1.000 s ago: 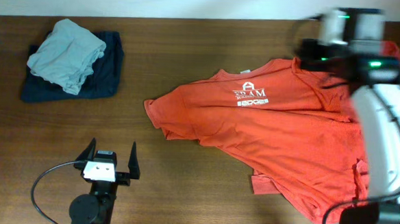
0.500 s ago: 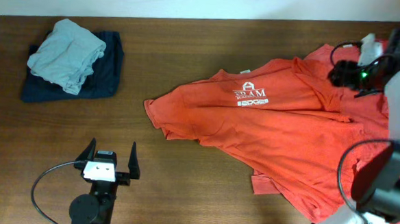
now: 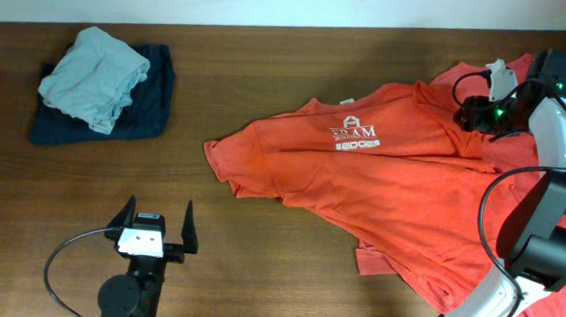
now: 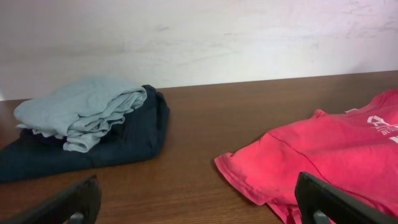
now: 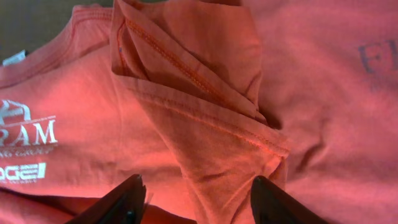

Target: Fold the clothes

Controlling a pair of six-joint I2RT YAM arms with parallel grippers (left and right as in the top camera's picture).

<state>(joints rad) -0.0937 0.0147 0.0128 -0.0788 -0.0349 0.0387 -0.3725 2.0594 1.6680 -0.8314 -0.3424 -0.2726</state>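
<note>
An orange-red T-shirt (image 3: 379,183) lies spread and wrinkled at centre-right, its white chest logo (image 3: 353,135) facing up. A second orange-red garment (image 5: 348,93) with dark lettering lies beside and under it at the far right. My right gripper (image 3: 472,112) hovers low over the shirt's far-right sleeve. In the right wrist view its fingers (image 5: 121,200) stand apart, with a folded ridge of sleeve (image 5: 205,124) running between them, not pinched. My left gripper (image 3: 156,215) rests wide open near the front edge, left of the shirt's sleeve (image 4: 273,168), holding nothing.
A folded pale grey-blue garment on a dark navy one (image 3: 103,81) sits at the back left, also in the left wrist view (image 4: 87,121). A white wall (image 4: 199,37) borders the table's far edge. A black cable (image 3: 59,263) loops beside the left arm's base.
The right arm swung out to the far right and its gripper came down over the shirt's sleeve, with the fingers somewhat closer together. The shirt and the left arm have not moved.
</note>
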